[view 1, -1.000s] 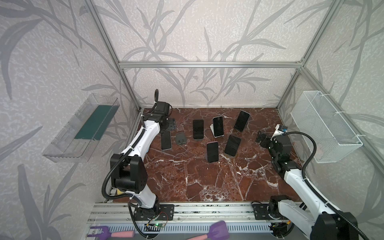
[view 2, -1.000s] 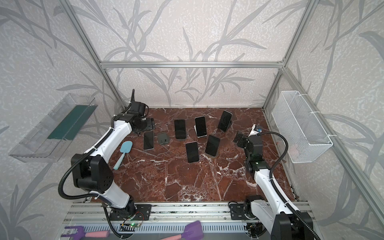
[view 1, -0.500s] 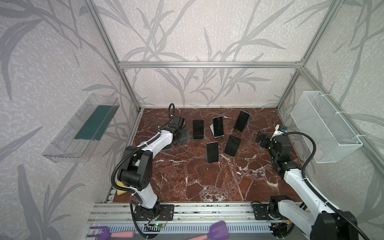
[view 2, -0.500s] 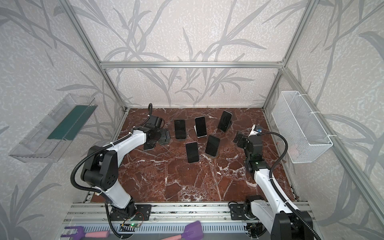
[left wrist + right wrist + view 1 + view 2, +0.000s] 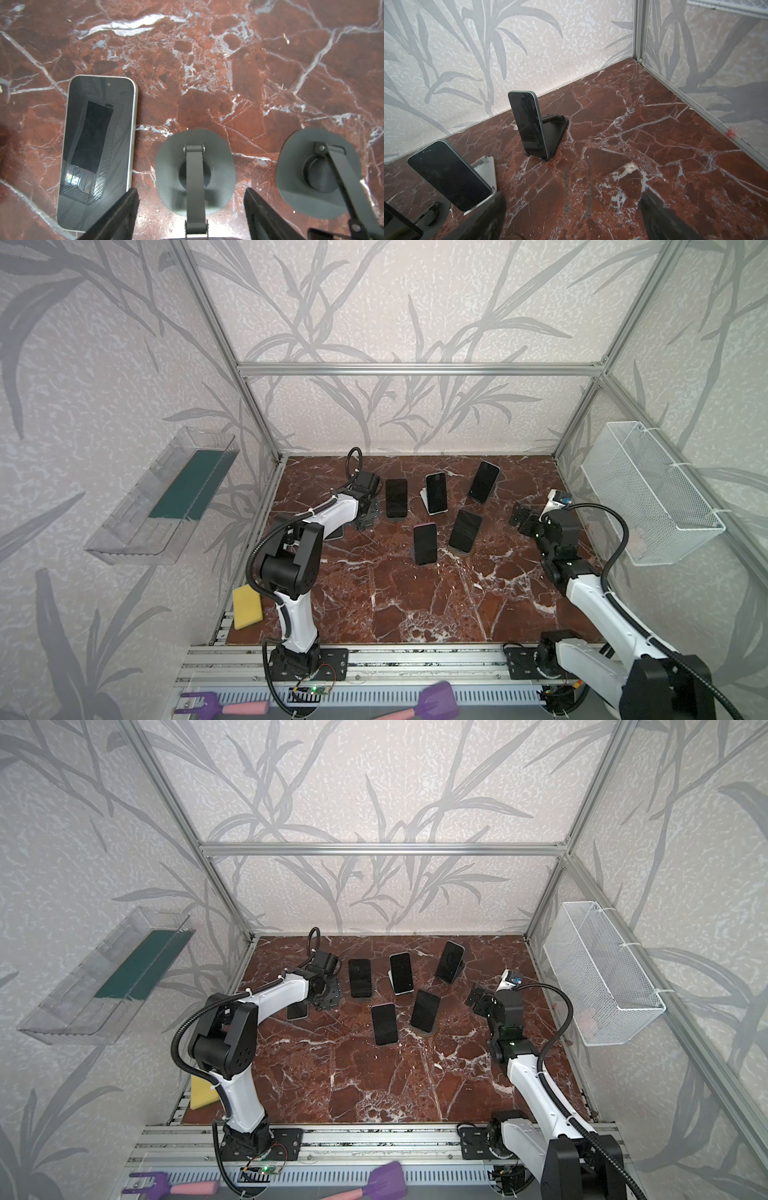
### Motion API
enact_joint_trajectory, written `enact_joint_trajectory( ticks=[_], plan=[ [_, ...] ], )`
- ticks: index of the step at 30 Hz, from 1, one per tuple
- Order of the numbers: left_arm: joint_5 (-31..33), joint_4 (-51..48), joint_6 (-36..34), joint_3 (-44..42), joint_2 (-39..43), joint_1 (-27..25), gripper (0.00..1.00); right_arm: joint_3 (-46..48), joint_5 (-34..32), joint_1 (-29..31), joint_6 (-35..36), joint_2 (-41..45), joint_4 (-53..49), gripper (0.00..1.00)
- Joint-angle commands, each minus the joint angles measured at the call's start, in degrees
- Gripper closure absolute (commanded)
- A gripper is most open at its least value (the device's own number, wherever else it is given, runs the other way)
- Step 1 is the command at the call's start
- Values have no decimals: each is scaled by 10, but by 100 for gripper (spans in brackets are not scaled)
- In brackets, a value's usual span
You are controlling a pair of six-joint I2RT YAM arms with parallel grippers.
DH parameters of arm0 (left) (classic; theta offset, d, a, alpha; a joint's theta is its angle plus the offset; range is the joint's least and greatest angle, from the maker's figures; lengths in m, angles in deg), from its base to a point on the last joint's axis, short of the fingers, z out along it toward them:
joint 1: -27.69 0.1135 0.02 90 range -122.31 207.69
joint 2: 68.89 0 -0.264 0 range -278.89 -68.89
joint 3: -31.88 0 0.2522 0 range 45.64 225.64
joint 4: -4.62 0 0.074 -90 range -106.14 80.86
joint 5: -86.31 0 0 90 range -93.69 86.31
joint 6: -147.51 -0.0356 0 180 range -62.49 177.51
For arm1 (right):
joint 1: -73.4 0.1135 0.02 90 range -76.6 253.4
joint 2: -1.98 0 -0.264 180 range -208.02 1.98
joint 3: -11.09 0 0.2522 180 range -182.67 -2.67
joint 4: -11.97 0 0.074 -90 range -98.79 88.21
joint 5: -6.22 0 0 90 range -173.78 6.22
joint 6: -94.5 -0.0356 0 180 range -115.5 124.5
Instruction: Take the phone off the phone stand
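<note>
While the left pincer (image 5: pixel 191 191) hovers over a bare black stand (image 5: pixel 170 162) with tips apart, phone (image 5: pixel 297 1011) flat on the table (image 5: pixel 332 1073) beside it, left of frame centre, right pincer (image 5: pixel 478 1001) apart, mid-right.

red-brown marble worktop (image 5: pixel 374 597): white veins | flat silver-edged phone (image 5: pixel 97 149): black screen | round matte stand (image 5: pixel 195 172): dark grey | square sponge (image 5: pixel 246 608): yellow | wall panels (image 5: pixel 415 302): pale, grey leaves

The red marble-look tabletop (image 5: pixel 207 62) is smooth and glossy, the phone (image 5: pixel 97 149) has a shiny glass face with a pale metallic rim, and the stand (image 5: pixel 195 172) is matt dark grey.
</note>
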Motion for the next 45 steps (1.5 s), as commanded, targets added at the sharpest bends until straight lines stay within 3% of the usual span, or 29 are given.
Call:
enact_joint_trajectory(
  ticks=[1,15,24,30,35,40,45],
  plan=[
    [44,7,0,2,-2,-11,27,1,4,2,-7,8,6,1],
    [63,14,-17,-19,30,-19,41,0,4,3,-11,18,0,1],
    [45,28,-50,-23,87,-19,43,-1,7,2,-10,20,-1,1],
    [105,-16,-75,50,88,-15,43,-1,15,3,-10,21,-2,1],
    [121,-40,-110,112,69,33,43,-1,18,2,-11,20,-2,1],
    [63,-42,-93,145,41,137,45,-3,21,6,-13,9,3,1],
    [44,-41,-88,188,-27,197,46,-1,22,7,-14,-1,8,1]
  ],
)
